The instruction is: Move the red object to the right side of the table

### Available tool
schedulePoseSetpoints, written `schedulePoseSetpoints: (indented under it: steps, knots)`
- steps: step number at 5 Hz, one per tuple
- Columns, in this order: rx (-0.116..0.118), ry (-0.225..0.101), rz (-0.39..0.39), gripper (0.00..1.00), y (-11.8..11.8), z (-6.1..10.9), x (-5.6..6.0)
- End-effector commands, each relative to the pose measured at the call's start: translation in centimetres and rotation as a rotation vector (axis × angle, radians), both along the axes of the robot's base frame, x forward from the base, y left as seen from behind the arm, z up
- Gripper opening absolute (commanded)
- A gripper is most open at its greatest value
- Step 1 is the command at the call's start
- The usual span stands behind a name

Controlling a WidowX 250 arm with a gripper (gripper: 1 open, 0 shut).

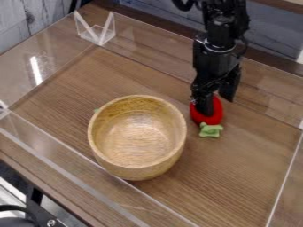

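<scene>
The red object (207,111), a small toy strawberry with its green leafy tip (212,131) pointing toward the front, lies on the brown wood-grain table (130,71), right of centre. My black gripper (218,91) hangs straight down just above and behind it. The fingers are spread open and nothing is held between them; the left fingertip (201,92) sits close over the berry's top. Whether it touches the berry I cannot tell.
A tan wooden bowl (138,136) stands just left of the strawberry. Low clear acrylic walls (95,29) edge the table. Bare wood lies between the berry and the right wall (289,182).
</scene>
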State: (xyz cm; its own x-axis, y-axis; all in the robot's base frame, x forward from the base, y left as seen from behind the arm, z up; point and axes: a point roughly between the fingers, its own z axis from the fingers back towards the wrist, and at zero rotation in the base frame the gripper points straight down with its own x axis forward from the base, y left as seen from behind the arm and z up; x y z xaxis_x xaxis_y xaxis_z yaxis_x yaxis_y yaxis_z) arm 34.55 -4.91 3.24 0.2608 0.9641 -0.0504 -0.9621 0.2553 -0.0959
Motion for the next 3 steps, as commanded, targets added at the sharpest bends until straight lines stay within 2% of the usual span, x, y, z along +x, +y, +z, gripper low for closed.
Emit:
schedulePoseSetpoints:
  steps: [1, 2, 3]
  knots:
    - [-0.008, -0.027, -0.046, 1.00, -1.0, 1.5, 0.9]
    - [-0.013, -0.014, -0.089, 1.00, -1.8, 2.2, 0.9]
    - [-0.012, -0.005, -0.041, 1.00, -2.1, 2.1, -0.1]
